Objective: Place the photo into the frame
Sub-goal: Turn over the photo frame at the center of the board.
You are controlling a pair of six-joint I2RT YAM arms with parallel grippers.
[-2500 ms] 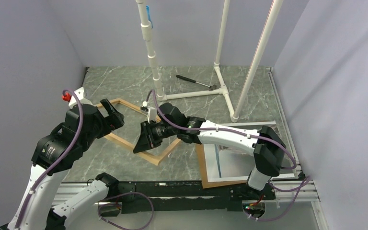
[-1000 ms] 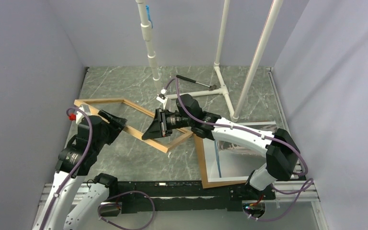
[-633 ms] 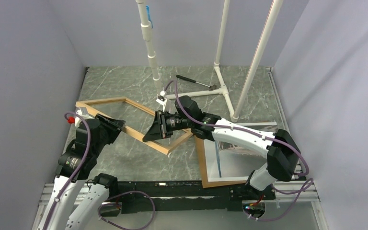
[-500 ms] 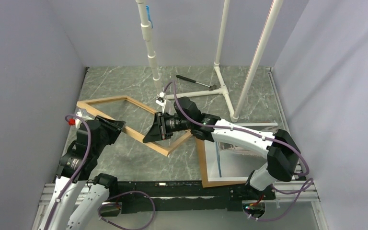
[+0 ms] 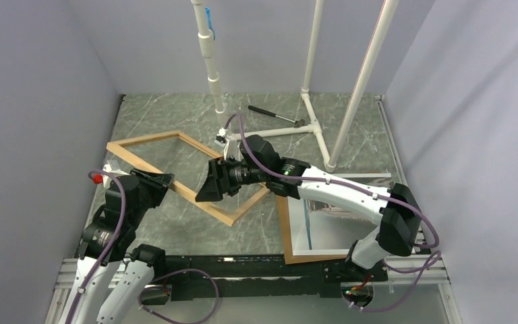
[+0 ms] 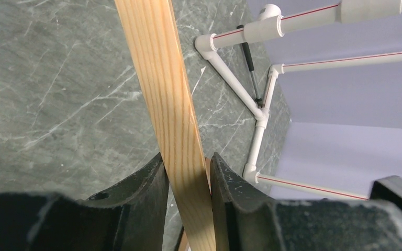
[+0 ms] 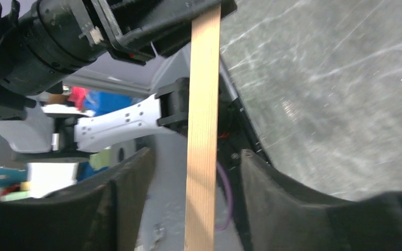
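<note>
The frame (image 5: 145, 140), thin light wood, is held askew above the left middle of the table. My left gripper (image 5: 162, 179) is shut on its near-left rail; in the left wrist view both fingers (image 6: 154, 180) press against the rail (image 6: 170, 99). My right gripper (image 5: 207, 190) straddles the same rail farther right. Its jaws stand open, and in the right wrist view the rail (image 7: 204, 110) runs between them with a gap on each side. The photo (image 5: 327, 229) lies face up at the near right on a brown backing board (image 5: 285, 233), partly under the right arm.
A white pipe stand (image 5: 310, 125) rises at the back, with a black-handled tool (image 5: 273, 115) lying beside its base. Grey walls close in left, right and behind. A metal rail (image 5: 243, 264) with the arm bases runs along the near edge.
My left gripper closed on the frame's rail. My right gripper, shut on that rail until now, has opened and let go. The frame stayed about where it was.
</note>
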